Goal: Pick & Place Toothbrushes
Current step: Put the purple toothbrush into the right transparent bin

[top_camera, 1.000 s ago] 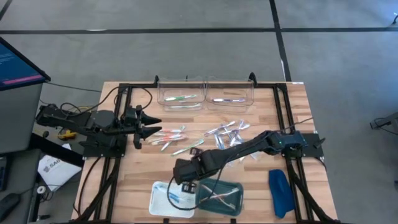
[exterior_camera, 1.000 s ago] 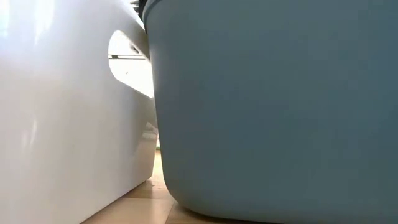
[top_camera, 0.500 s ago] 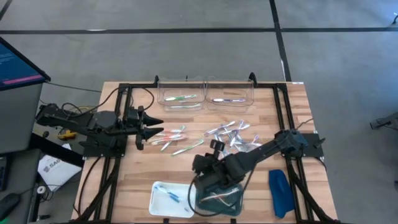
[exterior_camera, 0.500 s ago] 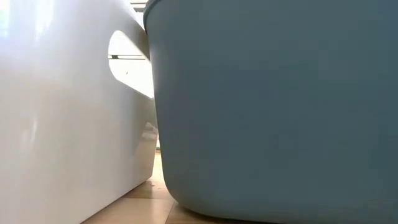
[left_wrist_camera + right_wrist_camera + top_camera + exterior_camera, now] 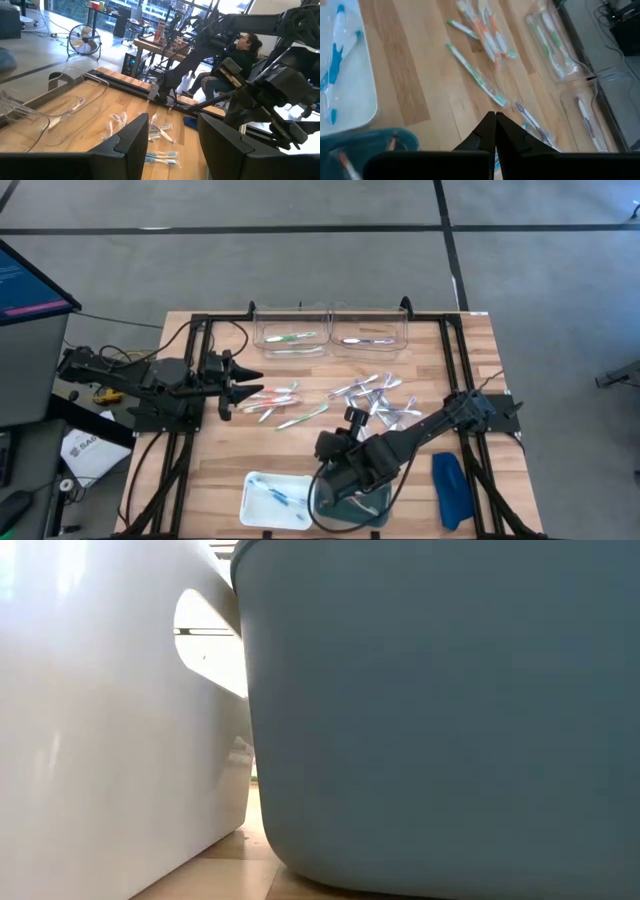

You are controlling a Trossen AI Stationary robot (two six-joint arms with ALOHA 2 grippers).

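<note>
1. Hovering the right tool (image 5: 325, 448) high over the table (image 5: 210, 450), at the far edge of the blue tray (image 5: 372, 505), with its fingers pressed together and pinching nothing.
2. Pointing that tool toward the loose toothbrushes in the middle of the table, as the right wrist view shows.
3. Holding the left tool (image 5: 248, 383) at the table's left side, fingers partly spread and empty, aimed at the nearby pink, orange and green toothbrushes (image 5: 275, 395).
4. Lying scattered just right of that group: the silvery toothbrushes (image 5: 375, 393), some in clear wrap.
5. Lying apart from both groups: one long green toothbrush (image 5: 303, 418), nearer the trays.
6. Resting in the white tray (image 5: 252, 510), beside the blue tray at the near edge: two blue toothbrushes (image 5: 277, 496).
7. Showing a few thin sticks inside the blue tray, mostly hidden under the right arm.
8. Standing at the far edge: two clear bins (image 5: 330, 330), the left one holding a green toothbrush, the right one a silvery one.
9. Lying right of the blue tray: a dark-blue oblong object (image 5: 450, 488).
10. Filling the low view: only the walls of the white and blue trays.
</note>
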